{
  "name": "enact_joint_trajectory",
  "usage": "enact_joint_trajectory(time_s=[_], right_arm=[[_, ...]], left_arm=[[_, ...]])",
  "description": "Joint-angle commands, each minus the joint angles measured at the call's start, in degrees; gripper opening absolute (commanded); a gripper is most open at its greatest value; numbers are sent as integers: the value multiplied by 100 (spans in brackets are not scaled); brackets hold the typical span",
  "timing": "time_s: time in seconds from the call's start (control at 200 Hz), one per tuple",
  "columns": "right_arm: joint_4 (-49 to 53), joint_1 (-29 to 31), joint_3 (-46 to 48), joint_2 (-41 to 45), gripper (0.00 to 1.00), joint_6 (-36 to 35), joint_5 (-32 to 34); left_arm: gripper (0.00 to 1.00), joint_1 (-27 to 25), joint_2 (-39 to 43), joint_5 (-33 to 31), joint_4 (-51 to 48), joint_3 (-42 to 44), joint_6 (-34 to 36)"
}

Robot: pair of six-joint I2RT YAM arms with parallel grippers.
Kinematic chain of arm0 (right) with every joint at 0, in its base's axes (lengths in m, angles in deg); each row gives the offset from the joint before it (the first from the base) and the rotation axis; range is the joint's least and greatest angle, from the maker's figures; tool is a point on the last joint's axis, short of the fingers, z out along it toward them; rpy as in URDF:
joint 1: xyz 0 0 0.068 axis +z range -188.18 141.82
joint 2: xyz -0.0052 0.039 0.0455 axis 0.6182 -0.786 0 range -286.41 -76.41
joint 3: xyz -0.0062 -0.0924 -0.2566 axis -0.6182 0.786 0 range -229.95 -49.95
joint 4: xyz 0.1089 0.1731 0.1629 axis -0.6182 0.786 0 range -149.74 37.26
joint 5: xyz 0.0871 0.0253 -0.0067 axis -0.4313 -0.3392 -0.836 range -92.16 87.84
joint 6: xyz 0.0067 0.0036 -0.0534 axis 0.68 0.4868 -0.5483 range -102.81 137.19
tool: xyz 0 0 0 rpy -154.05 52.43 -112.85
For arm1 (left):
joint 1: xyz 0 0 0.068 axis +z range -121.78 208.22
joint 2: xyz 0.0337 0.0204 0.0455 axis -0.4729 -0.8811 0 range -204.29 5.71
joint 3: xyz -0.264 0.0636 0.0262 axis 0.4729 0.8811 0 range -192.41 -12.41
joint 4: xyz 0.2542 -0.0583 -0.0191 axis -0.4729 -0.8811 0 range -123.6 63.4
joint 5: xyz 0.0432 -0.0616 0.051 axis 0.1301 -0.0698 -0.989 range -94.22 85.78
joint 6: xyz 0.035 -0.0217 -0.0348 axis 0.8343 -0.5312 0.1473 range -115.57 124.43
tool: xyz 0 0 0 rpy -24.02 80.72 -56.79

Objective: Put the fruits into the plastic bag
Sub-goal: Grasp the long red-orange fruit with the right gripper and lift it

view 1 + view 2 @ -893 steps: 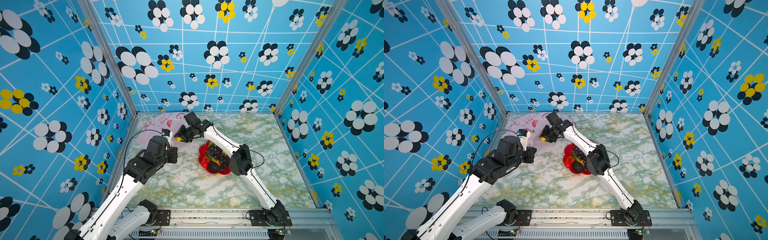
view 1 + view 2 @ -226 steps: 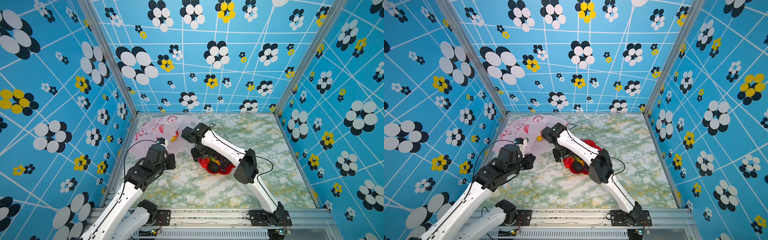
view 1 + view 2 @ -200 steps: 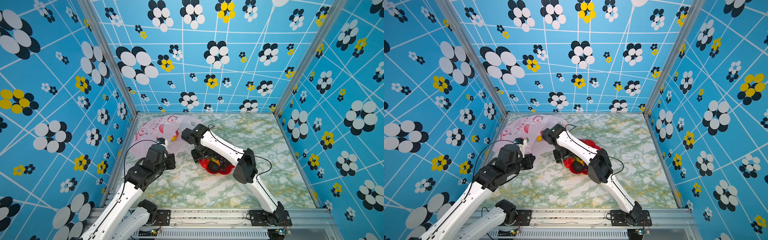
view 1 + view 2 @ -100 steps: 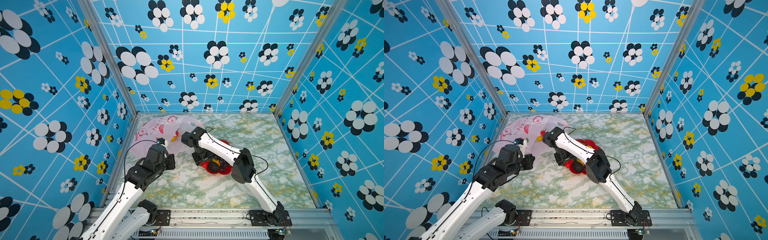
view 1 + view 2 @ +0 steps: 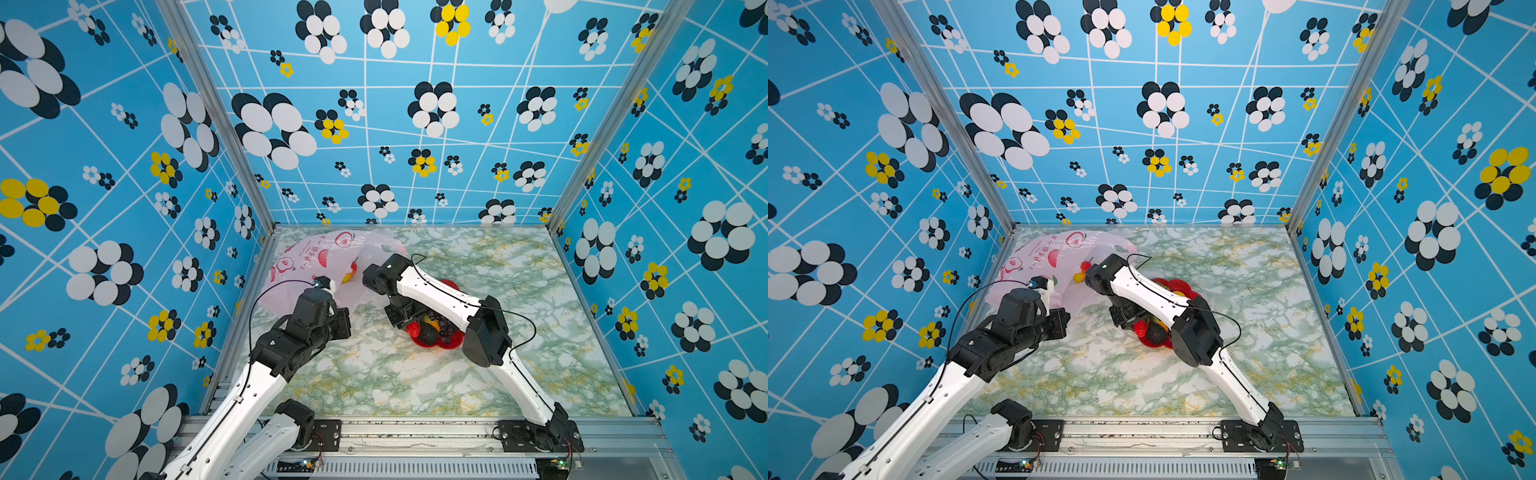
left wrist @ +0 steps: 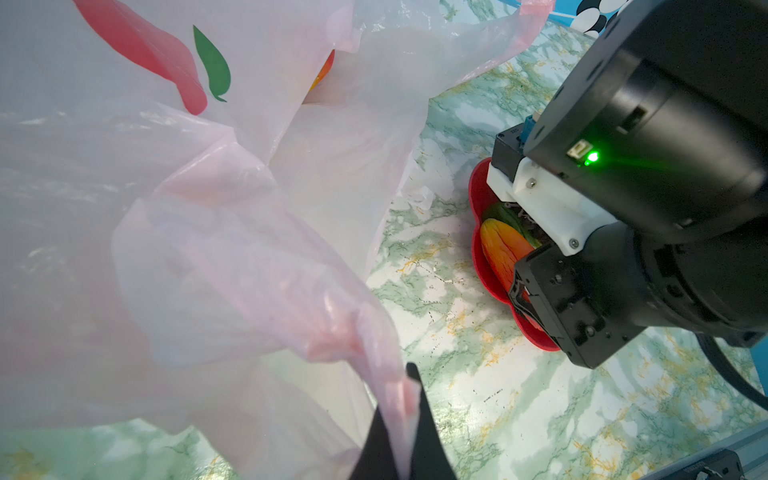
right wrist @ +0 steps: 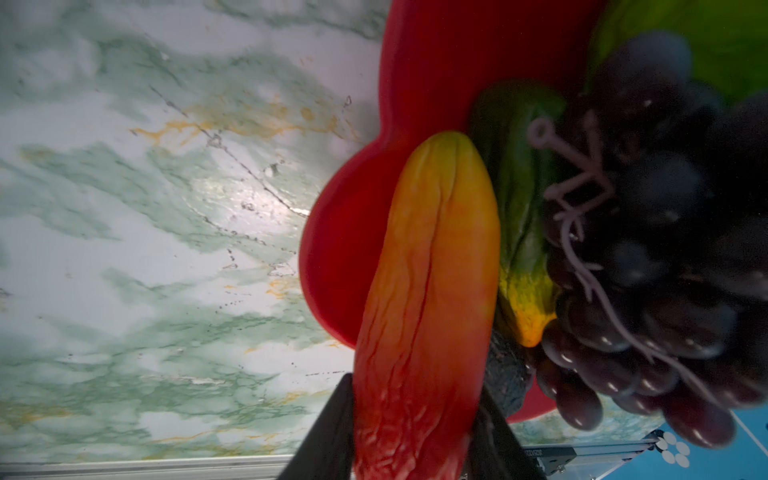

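Two grips — mango (image 7: 428, 291) wedged between right jaws, plastic bag (image 6: 208, 249) pinched in left jaws.

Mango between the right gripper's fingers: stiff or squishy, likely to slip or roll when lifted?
The mango looks like firm moulded toy, probably light. Its wrinkled skin should give the right gripper some friction, though the tapered oblong shape could pivot between the fingers. Set loose, it would likely roll sideways.

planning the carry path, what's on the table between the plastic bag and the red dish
Only bare marble tabletop lies between the plastic bag and the red dish; the left wrist view shows it.
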Motion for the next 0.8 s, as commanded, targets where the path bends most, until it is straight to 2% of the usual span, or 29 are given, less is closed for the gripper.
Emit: enact_joint_trajectory(time_s=[0.0,0.31,0.8], right_arm=[[1057,40,41,73,34,-2,162],[1003,25,50,364,26,123,250],[426,-113,445,1005,21,437,-316]], left_arm=[[0,-25,-29,-76,-67,-76,73],[0,-23,-35,-19,-49,-72,25],[0,-42,-57,103,-31,-112,6]])
